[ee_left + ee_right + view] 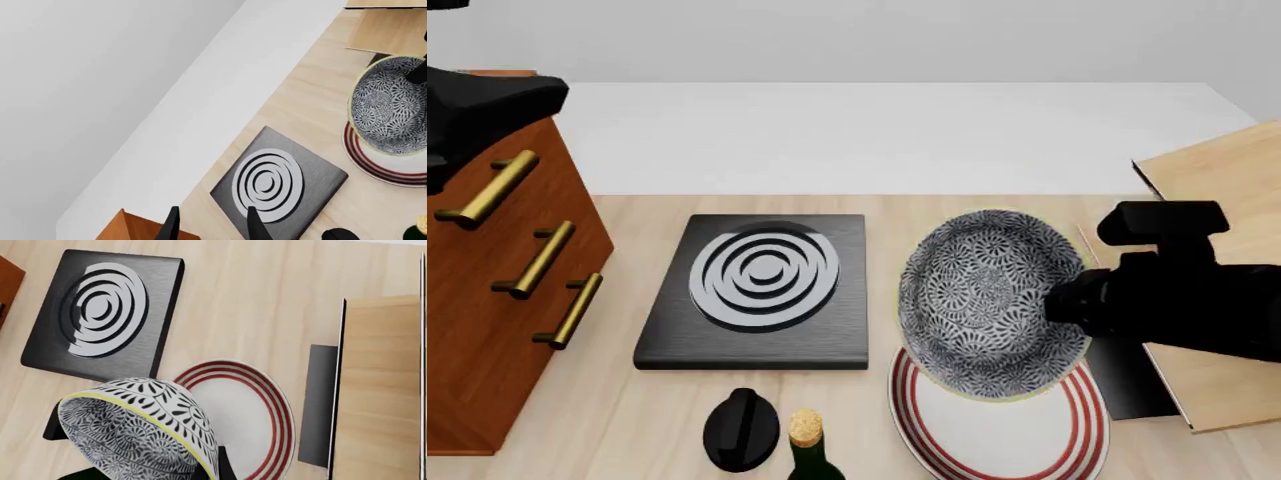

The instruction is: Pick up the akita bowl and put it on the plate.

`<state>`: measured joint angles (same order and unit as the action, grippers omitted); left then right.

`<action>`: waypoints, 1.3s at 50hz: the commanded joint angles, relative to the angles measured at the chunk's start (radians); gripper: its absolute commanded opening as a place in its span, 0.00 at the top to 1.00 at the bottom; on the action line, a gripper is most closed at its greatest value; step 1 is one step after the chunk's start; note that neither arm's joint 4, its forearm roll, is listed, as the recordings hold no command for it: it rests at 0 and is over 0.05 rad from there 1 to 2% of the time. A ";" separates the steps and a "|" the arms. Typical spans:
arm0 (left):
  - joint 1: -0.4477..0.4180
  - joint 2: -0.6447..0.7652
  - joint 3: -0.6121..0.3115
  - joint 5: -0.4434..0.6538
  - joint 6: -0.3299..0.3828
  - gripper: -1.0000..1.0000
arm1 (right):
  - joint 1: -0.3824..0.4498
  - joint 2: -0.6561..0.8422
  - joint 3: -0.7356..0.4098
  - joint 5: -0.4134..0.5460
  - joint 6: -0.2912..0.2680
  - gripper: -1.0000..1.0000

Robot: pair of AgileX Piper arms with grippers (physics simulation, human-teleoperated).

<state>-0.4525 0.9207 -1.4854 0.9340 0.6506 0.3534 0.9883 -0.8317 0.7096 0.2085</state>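
Right gripper (pixel 1065 300) is clamped onto the rim of the bowl (pixel 994 300), coming in from the right side in the front view, and you can see one finger (pixel 223 465) poking past the yellowish rim in the right wrist view. The bowl's up off the table and tipped, so its patterned inside faces the front camera; it hangs over the far part of the plate (pixel 1001 440), overlapping the red rings there, and I can't say for sure whether its low edge is touching the plate or just above it. The plate itself sits flat near the front edge of the table (pixel 961 215). Just left of the bowl is the black slab (pixel 754 345) with grey rings, lying flat. In front of that there's a black knob-shaped thing (pixel 741 428) and a corked bottle (pixel 810 445), side by side. On the right there's a light wooden board (pixel 1228 170), partly behind the arm. Left gripper (pixel 210 225) is over by the wooden drawer unit (pixel 501 300), well apart from everything else, fingers spread with nothing between them.
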 commanded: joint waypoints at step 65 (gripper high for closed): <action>-0.040 -0.002 0.146 -0.007 -0.041 0.00 | -0.038 0.010 0.361 -0.266 0.116 1.00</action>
<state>-0.4621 0.9257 -1.4458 0.9165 0.6378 0.3209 0.9946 -0.5174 0.4931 0.3045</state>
